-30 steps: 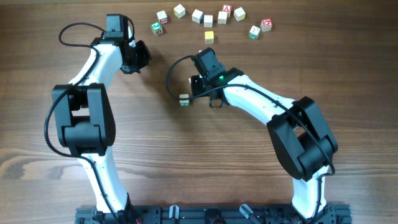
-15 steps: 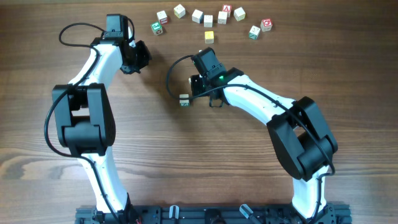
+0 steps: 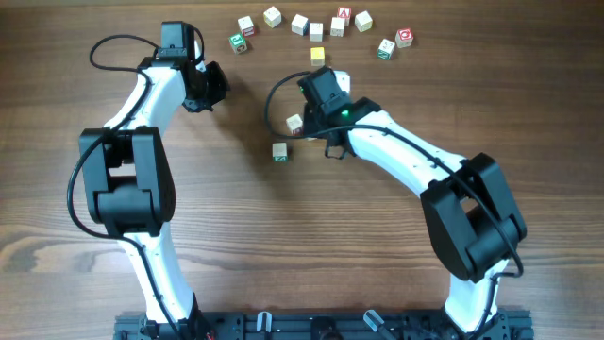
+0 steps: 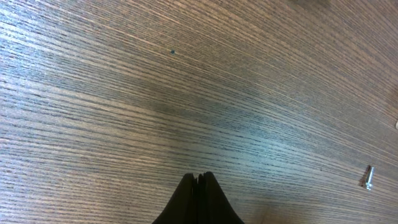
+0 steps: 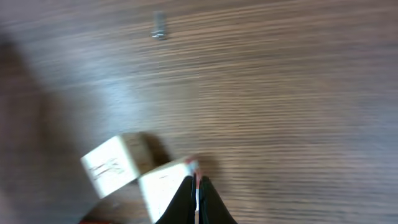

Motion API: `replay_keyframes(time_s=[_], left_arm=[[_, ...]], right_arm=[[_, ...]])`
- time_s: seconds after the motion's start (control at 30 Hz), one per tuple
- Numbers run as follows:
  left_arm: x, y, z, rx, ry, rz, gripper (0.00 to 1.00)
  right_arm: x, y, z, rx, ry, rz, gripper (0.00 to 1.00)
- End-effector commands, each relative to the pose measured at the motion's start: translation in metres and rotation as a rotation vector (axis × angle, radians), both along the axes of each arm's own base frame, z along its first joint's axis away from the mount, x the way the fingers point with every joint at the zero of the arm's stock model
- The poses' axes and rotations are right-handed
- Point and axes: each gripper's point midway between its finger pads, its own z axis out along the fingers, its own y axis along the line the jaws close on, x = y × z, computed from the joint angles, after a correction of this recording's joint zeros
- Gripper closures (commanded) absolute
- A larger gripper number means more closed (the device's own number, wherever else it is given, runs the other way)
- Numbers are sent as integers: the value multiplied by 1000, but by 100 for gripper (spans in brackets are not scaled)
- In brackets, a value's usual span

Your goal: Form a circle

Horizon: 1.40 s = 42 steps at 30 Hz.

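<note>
**Step in hand (judged): pushing a cube into the ring**

No closed circle has been formed on the wooden table [image 3: 311, 246]. The circle exists only as a small cube group [image 3: 294, 123] lying right at the right gripper [image 5: 198, 186].

- The right gripper is pinched fully together and nothing is held between its tips.
- The nearest cube [image 5: 163, 190] is below those tips, not touched. A second cube [image 5: 117, 167] lies against it, further left.
- The closed tips should be brought low and set against the middle of the cube face, so that the cube slides and is not spun.
- Travel should be short and slow, because the neighbouring cube is likely to be carried along.
- The right wrist view is blurred, so contact is better checked from overhead.
- The left gripper [image 4: 198, 182] is likewise closed and empty, over bare wood and well apart from every cube. It should be kept clear.

**Counts**

- Arms: two.
- Grippers: two.
- Loose arc of cubes [image 3: 316, 31], well apart from both grippers: ten.
- Yellow cube [image 3: 317, 56], near the right wrist: one.
- Cubes beside the right gripper, seen from overhead: two, one with green marks [image 3: 279, 151]. A third pale shape behind the wrist cannot be identified.
- Screws: one [image 4: 368, 177] to the right of the left tips and one [image 5: 159, 28] ahead of the right tips. It cannot be told whether these are the same screw.
</note>
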Motion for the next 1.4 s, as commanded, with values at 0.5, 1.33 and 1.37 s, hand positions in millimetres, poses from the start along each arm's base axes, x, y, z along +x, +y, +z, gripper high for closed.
replay_keyframes(time_s=[0.5,1.33,1.37], left_arm=[[5,-1,10,1,-23,8,96],[5,0,10,1,-24,8,96],[5,0,10,1,-24,8,96]], right_arm=[[-5,-19,-42,43,132,-131,95],[-9,-3,-43,81,152,-3,95],[-9,-3,-43,81,151,-2,95]])
